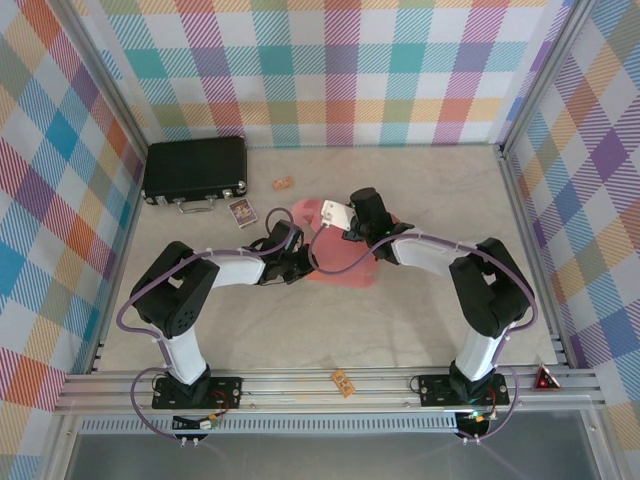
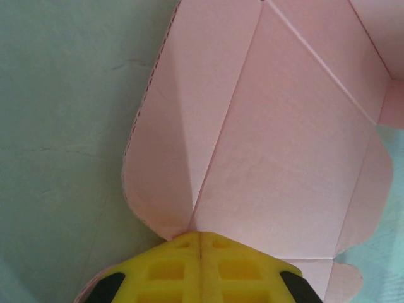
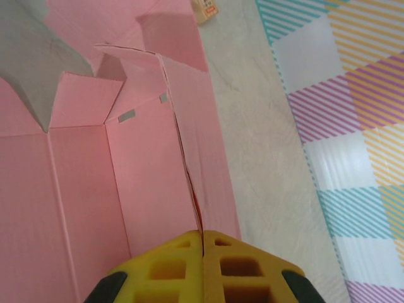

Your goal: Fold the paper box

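Observation:
The paper box [image 1: 345,268] is a salmon-pink card sheet, partly folded, lying in the middle of the table between my two arms. In the left wrist view the paper box [image 2: 278,132] spreads as creased panels, and a raised fold runs into my left gripper [image 2: 200,235], whose yellow fingers are shut on it. My left gripper [image 1: 298,255] sits at the sheet's left side. In the right wrist view an upright wall of the paper box [image 3: 151,158] ends between the fingers of my right gripper [image 3: 202,235], shut on its edge. My right gripper [image 1: 370,240] is at the box's upper right.
A black hard case [image 1: 195,170] lies at the back left, with a small card [image 1: 243,211] and a small orange piece [image 1: 283,183] near it. Another orange piece [image 1: 343,382] rests on the front rail. Checkered walls enclose three sides.

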Action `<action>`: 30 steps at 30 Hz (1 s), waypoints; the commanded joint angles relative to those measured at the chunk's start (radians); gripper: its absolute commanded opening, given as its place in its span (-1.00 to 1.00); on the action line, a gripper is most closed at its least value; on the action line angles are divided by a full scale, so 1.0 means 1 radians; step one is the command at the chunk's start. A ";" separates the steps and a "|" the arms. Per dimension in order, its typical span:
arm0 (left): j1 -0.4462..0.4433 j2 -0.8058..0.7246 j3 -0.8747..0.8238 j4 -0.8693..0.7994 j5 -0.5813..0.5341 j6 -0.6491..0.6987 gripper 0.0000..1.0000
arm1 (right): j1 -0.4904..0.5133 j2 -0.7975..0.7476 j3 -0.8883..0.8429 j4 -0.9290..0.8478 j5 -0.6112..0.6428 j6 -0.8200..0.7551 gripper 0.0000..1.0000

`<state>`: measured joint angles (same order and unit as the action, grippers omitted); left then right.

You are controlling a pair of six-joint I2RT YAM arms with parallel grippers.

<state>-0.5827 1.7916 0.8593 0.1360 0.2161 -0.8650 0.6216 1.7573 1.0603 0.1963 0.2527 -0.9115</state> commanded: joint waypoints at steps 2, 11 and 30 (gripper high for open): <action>-0.012 0.011 -0.036 -0.006 -0.034 -0.045 -1.00 | 0.023 0.020 -0.034 0.072 -0.017 -0.046 -1.00; -0.017 0.012 -0.032 0.007 -0.012 -0.048 -1.00 | 0.042 0.025 -0.093 0.156 -0.003 -0.090 -1.00; 0.001 -0.306 0.006 -0.290 -0.223 0.156 -0.26 | 0.049 0.047 -0.111 0.224 0.016 -0.129 -1.00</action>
<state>-0.5919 1.5555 0.8337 -0.0204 0.0975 -0.7895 0.6601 1.7878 0.9619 0.4267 0.2810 -1.0344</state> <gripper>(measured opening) 0.361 0.061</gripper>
